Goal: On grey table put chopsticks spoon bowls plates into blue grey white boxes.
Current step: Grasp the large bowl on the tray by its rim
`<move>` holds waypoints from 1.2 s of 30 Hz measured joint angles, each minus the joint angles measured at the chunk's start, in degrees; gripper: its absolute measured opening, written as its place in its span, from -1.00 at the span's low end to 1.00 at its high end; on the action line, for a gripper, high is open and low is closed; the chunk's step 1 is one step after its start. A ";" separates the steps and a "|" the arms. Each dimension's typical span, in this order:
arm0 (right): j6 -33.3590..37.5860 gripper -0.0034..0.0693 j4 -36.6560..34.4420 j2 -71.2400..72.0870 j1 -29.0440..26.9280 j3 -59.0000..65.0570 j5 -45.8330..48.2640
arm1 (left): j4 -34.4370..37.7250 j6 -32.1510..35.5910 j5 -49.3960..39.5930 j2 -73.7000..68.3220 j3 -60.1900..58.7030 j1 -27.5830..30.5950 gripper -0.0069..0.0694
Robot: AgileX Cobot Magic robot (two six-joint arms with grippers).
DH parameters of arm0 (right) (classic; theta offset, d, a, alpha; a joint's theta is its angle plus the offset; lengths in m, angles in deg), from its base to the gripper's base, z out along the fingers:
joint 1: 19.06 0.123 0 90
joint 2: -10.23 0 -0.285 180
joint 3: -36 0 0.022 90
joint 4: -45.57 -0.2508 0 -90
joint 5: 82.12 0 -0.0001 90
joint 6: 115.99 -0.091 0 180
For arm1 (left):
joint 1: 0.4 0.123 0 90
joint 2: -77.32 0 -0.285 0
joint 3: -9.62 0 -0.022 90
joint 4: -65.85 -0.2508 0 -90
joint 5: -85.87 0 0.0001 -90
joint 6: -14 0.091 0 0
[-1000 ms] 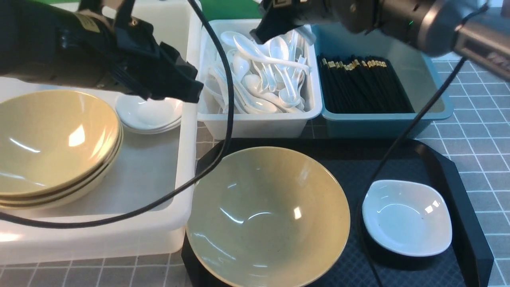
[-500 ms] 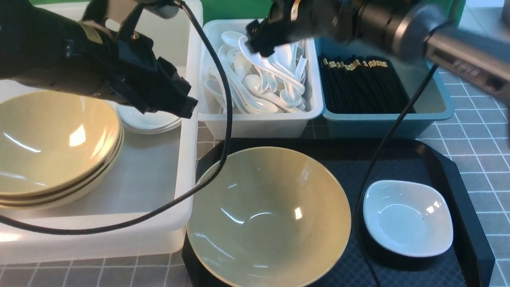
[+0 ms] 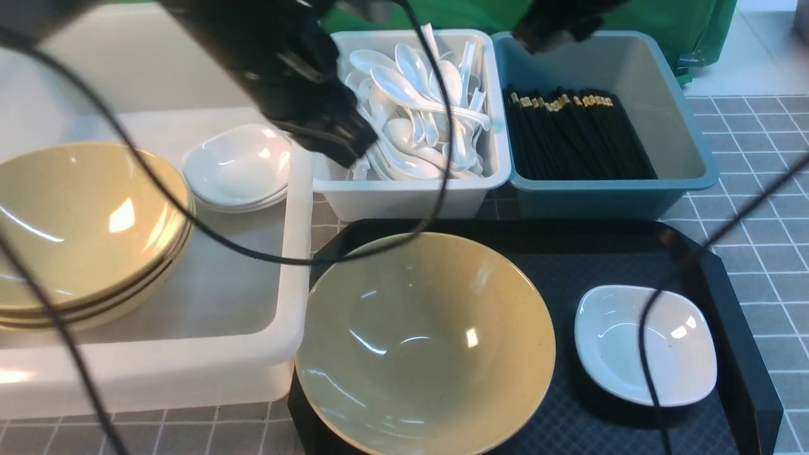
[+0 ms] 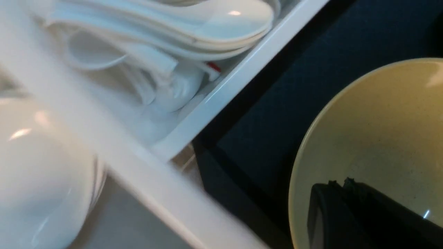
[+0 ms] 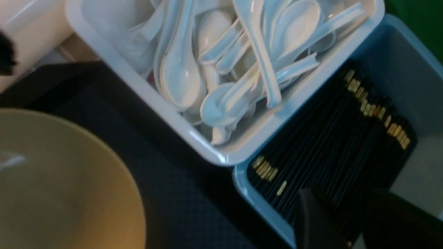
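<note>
One olive-yellow bowl (image 3: 423, 341) and one small white plate (image 3: 644, 344) sit on the black tray. More bowls (image 3: 82, 227) and plates (image 3: 237, 167) are stacked in the big translucent tub (image 3: 294, 253). Spoons (image 3: 417, 114) fill the white bin (image 3: 411, 196). Chopsticks (image 3: 575, 133) lie in the blue-grey bin (image 3: 613, 189). My left gripper (image 3: 351, 150) hangs over the white bin's left edge; in the left wrist view (image 4: 341, 183) it is shut and empty. My right gripper (image 3: 540, 38) is high over the blue-grey bin; in the right wrist view (image 5: 341, 199) it is open and empty above the chopsticks (image 5: 346, 138).
The black tray (image 3: 727, 291) with cut corners lies on the grey table (image 3: 765, 189) in front of the two bins. Black cables from both arms hang across the tub, the tray's bowl and the plate.
My left arm has swung right, from over the tub's plates to the white bin's left edge. My right arm has pulled up and right, from over the spoons to over the blue-grey bin.
</note>
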 joint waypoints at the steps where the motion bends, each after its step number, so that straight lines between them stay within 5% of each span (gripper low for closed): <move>1: 0.56 -0.50 -0.82 3.93 0.28 5.40 0.24 | 0.17 3.01 -0.09 -2.46 0.59 -2.03 -0.59; 10: 3.89 -0.76 -1.76 18.79 1.91 21.39 0.74 | 0.42 6.70 5.26 -10.58 0.77 -4.94 0.08; 21: 3.93 -0.76 -1.82 19.30 1.91 23.98 0.65 | -0.14 6.81 6.48 -17.95 0.77 -4.94 0.19; 25: 3.94 -0.75 -1.82 19.25 1.91 23.98 0.59 | 0.20 6.62 5.69 -18.78 0.85 -4.94 -0.05; 29: 4.77 -0.75 -1.82 19.25 1.91 23.98 0.54 | 1.31 5.63 1.49 -17.55 2.52 -4.94 -0.65; 36: 5.33 -0.74 -1.82 19.31 1.91 23.98 0.54 | 5.42 3.52 -2.41 -11.74 5.00 -5.01 -0.81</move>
